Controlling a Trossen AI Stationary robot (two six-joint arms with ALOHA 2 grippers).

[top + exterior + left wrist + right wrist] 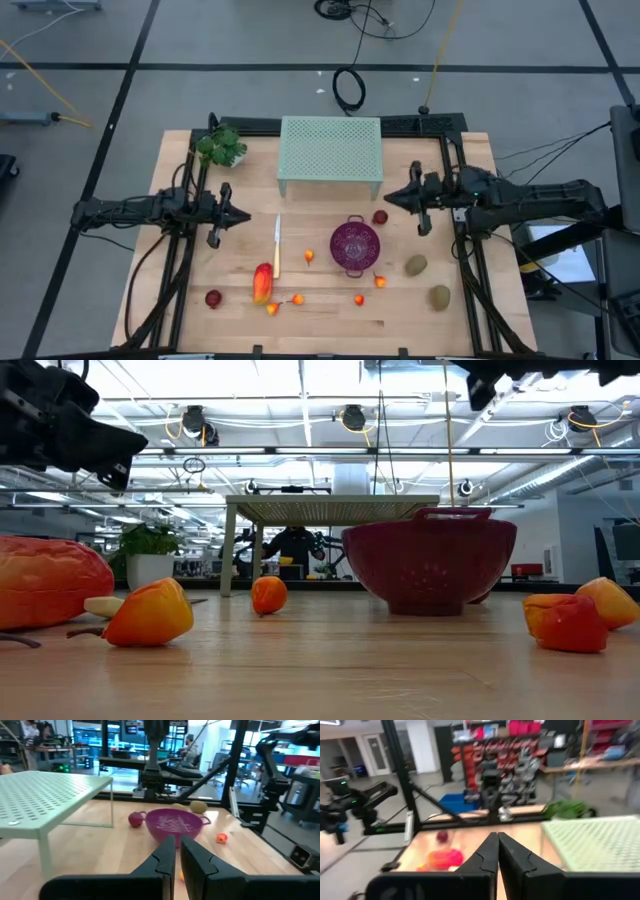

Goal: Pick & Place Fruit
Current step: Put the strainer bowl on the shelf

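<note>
Scattered across the near half of the table (330, 315), the fruit lies loose. The mango (262, 283), oblong and red shading to yellow, sits left of centre beside the knife (277, 247). One dark red ball (213, 298) lies to its left near the left edge; the other ball (380, 217) sits just right of the colander's far side. Two brown-green kiwis (416, 265) (439, 296) lie to the right, the nearer one close to the right edge. Small orange-red pieces dot the wood: one (309, 257) left of the colander, one (380, 281) at its near right, three more (272, 309) (298, 299) (359, 299) in the near strip.

Between them the purple colander (350, 246) stands upright at the centre, apart from all but the small piece at its near side. Open wood runs between knife and colander and along the near edge.

Both arms hover at mid-depth: the left gripper (243, 215) above the left side, the right gripper (390, 199) just right of the shelf, each with fingers pressed together around nothing.

A pale green perforated shelf (331, 150) stands at the far centre, a leafy plant (222, 147) at the far left corner. The table is light planked wood in a black frame; grey floor with cables lies beyond, and a workshop with bright ceiling lights.
</note>
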